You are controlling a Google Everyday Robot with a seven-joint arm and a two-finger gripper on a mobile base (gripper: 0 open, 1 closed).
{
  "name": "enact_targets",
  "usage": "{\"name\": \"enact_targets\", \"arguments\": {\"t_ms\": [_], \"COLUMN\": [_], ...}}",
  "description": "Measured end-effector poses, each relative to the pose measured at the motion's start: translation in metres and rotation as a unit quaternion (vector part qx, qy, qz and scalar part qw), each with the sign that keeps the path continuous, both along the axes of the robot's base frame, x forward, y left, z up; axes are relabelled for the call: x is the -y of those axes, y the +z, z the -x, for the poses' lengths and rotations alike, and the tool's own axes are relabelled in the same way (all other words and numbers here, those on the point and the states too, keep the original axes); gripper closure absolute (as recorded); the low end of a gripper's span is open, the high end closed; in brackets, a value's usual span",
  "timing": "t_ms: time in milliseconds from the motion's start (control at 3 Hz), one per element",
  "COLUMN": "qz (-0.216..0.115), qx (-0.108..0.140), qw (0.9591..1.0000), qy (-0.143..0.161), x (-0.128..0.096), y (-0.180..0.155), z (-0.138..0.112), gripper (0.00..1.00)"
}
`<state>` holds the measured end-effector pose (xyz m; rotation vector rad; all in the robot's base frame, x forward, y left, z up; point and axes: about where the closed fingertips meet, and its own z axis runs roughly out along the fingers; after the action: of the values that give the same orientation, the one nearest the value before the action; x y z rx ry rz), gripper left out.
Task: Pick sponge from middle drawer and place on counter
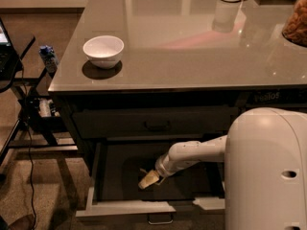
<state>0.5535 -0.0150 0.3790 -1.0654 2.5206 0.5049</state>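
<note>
Glossy grey-beige counter (192, 56) fills the upper frame, with a white bowl (103, 51) on its left part; below, at lower centre, the middle drawer (124, 207) stands pulled open; the end effector (149, 179) is low inside its dark interior, and whether it is spread or pinching cannot be told; the sponge cannot be made out in that darkness; the robot's white body (266, 171) fills the lower right.

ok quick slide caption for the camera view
The robot's hand low inside the open middle drawer, a white bowl on the counter above
</note>
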Motion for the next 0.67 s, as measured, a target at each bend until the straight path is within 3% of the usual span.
{"name": "enact_targets", "arguments": {"t_ms": [667], "qz": [0.003], "qx": [-0.018], "qw": [0.9998], "qy": [-0.008], "x": [0.008], "y": [-0.022], "z": [0.0], "gripper": [0.0]}}
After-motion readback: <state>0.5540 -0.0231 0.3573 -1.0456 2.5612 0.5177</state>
